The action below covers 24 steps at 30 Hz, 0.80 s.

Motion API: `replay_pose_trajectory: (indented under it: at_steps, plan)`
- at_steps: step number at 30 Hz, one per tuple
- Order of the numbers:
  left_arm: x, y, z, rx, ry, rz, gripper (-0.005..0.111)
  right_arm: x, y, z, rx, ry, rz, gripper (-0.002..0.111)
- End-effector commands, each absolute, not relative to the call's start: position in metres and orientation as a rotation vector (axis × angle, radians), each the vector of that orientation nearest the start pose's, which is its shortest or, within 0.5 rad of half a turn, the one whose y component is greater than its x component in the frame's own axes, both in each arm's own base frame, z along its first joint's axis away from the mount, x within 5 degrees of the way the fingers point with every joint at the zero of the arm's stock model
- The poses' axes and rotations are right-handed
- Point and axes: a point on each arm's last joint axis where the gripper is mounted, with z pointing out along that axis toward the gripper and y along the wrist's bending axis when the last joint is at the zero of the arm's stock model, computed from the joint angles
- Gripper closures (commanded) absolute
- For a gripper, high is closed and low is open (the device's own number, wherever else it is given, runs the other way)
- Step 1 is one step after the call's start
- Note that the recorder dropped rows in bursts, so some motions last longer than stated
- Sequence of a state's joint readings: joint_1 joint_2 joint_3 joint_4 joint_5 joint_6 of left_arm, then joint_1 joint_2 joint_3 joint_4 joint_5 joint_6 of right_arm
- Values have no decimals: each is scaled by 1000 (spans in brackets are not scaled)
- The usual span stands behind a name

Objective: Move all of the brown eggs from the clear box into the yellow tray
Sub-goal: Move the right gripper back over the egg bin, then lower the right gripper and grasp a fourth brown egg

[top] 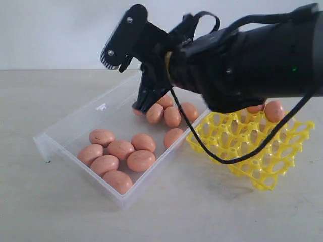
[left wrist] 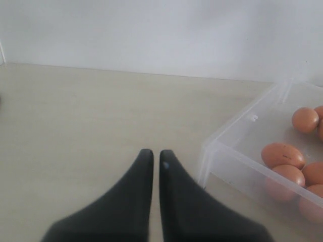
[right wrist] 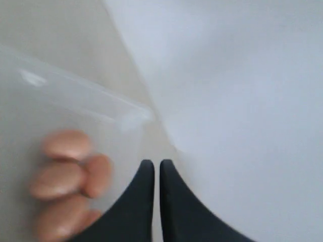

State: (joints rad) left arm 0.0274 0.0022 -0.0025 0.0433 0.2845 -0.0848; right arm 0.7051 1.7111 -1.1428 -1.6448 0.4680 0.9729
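The clear box (top: 60, 143) holds the brown eggs (top: 121, 149): seven clustered at its near end, about five more at the far end. The yellow tray (top: 272, 166) sits just beside it, with eggs at its far edge. The right arm (top: 242, 60) hides part of the tray. The right gripper (top: 139, 103) hangs over the far eggs, jaws pressed together and empty. The left gripper (left wrist: 153, 154), jaws also together, is over the bare table (left wrist: 75, 126) near a box corner.

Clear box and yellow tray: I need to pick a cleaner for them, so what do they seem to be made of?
The clear box looks like thin translucent plastic, smooth and slightly frosted: the brown eggs show through its low walls, which catch soft glare. The yellow tray looks like moulded plastic, opaque and fairly glossy: one uniform bright colour, and open lattice cells with rounded edges.
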Motion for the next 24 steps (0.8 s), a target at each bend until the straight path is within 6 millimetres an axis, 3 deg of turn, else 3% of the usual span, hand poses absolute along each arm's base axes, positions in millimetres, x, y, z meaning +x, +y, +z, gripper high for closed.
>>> replay_pose_trajectory:
  at_steps: [1, 4, 6, 8, 11, 14, 21, 24]
  plan:
    - [55, 2, 188, -69, 1759, -4, 103, 321, 195, 270, -1056, 2117, -892, 109]
    - [55, 2, 188, -69, 1759, -4, 103, 329, 199, 280, -1198, 2365, -389, 109]
    - [55, 2, 188, -69, 1759, -4, 103, 331, 210, 293, -1386, 2322, -43, 109]
    - [55, 2, 188, -69, 1759, -4, 103, 330, 219, 301, -1654, 2152, 186, 109]
    - [55, 2, 188, -69, 1759, -4, 103, 339, 227, 298, -1757, 2057, 233, 109]
    - [55, 2, 188, -69, 1761, -3, 103, 348, 231, 275, -1841, 2075, 229, 105]
    - [55, 2, 188, -69, 1759, -3, 103, 358, 247, 214, -1971, 2141, 281, 61]
    - [55, 2, 188, -69, 1759, -3, 103, 363, 254, 201, -1954, 2127, 275, 59]
